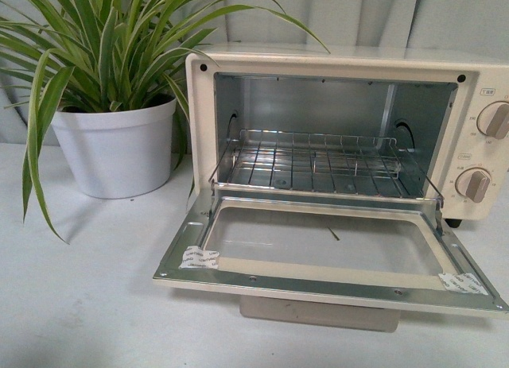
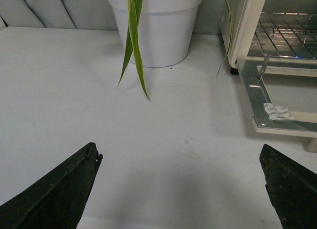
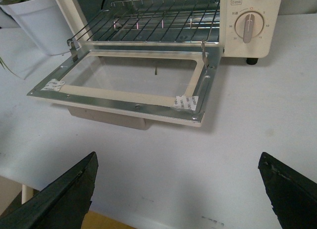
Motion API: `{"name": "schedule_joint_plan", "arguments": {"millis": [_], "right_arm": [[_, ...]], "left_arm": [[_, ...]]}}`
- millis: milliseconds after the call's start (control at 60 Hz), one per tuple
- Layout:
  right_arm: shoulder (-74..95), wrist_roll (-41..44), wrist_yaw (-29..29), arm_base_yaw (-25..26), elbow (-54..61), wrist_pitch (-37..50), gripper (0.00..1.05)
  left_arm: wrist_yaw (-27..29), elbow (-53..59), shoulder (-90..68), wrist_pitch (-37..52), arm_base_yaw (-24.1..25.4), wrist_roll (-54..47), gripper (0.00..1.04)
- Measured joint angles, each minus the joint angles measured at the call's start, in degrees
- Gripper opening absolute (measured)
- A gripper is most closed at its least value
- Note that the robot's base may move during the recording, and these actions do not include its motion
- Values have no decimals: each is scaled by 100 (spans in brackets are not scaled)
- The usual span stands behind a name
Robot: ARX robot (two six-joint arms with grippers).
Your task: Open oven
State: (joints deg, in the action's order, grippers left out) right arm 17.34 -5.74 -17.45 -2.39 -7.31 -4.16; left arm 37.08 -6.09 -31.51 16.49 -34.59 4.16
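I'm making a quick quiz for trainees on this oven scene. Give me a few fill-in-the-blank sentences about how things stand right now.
1. The oven door is folded down and fully ____.
2. Inside the oven sits a wire ____.
3. The white pot standing beside the oven holds a ____.
4. The left hand and the right hand are both ____ and grip nothing.

Missing words: open; rack; plant; open
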Motion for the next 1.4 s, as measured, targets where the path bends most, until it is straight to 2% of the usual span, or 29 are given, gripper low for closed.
{"name": "schedule_joint_plan", "arguments": {"millis": [83, 350, 383, 400, 450, 533, 650, 717, 733, 783, 833, 867, 950, 1000, 1050, 1117, 1400], "right_arm": [[-291, -125, -164, 96, 168, 20, 95], [-409, -236, -192, 138, 212, 26, 95], [-581, -166, 175, 24, 284, 151, 93], [-726, -81, 623, -63, 387, 273, 89], [-1252, 166, 1285, -24, 632, 358, 80], [-1668, 382, 1753, 186, 675, 413, 66], [-1711, 490, 1742, 234, 688, 409, 45], [-1711, 529, 1740, 236, 688, 407, 27], [-1711, 529, 1740, 236, 688, 407, 25], [-1711, 535, 1740, 236, 688, 407, 14], [-1711, 538, 1742, 236, 688, 407, 2], [-1711, 553, 1742, 236, 688, 407, 1], [-1711, 555, 1742, 236, 688, 407, 1], [-1711, 555, 1742, 236, 688, 407, 1], [-1711, 555, 1742, 236, 688, 407, 1], [-1711, 555, 1742, 236, 688, 407, 1], [-1711, 555, 1742, 236, 688, 407, 1]], "left_arm": [[2, 28, 50, 68, 24, 0, 98], [-4, 33, 68, 85, 39, -2, 98], [-190, 131, 116, 385, 125, -107, 93], [-391, 186, 146, 527, 181, -138, 90], [-721, 319, 313, 702, 367, -216, 83], [-1110, 455, 660, 643, 765, -280, 68], [-1644, 542, 1128, 352, 1296, -326, 47], [-2013, 542, 1517, -7, 1690, -345, 29], [-2098, 542, 1598, -83, 1779, -350, 24], [-2249, 542, 1722, -210, 1934, -354, 16], [-2452, 542, 1886, -378, 2149, -356, 4], [-2588, 542, 2006, -496, 2288, -369, 4], [-2717, 542, 2820, -1458, 2433, -374, 4], [-2968, 542, 3036, -1558, 2610, -372, 4], [-3543, 542, 3106, -1637, 3086, -378, 4], [-3613, 542, 3121, -1648, 3386, -376, 4], [-3687, 542, 3128, -1648, 3434, -376, 4]]}}
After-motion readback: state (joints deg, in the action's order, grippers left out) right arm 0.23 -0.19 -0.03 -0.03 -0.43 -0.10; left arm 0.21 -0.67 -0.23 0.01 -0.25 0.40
